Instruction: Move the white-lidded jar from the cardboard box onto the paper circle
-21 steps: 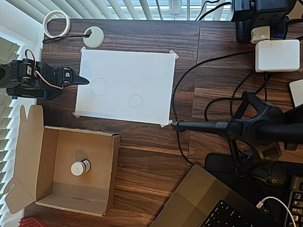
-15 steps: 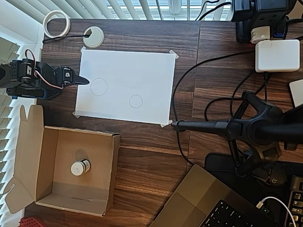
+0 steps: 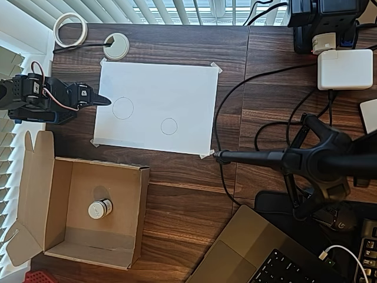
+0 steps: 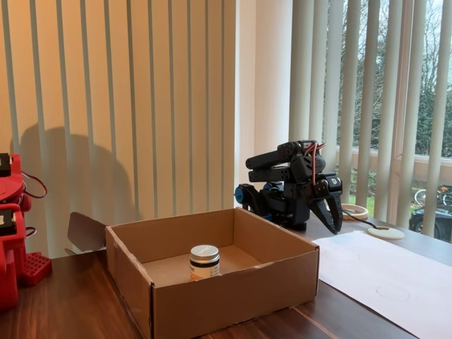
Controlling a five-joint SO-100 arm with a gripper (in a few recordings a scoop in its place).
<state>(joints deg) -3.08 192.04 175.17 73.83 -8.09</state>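
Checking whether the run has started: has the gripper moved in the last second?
No. In the overhead view the gripper sits at the same spot by the paper sheet's left edge as before.

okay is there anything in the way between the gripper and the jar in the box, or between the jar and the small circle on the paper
Only the cardboard box itself. The white-lidded jar stands on the box floor, so the box walls rise between it and the gripper, and between it and the paper circle. The box is open on top. Bare table and paper lie beyond.
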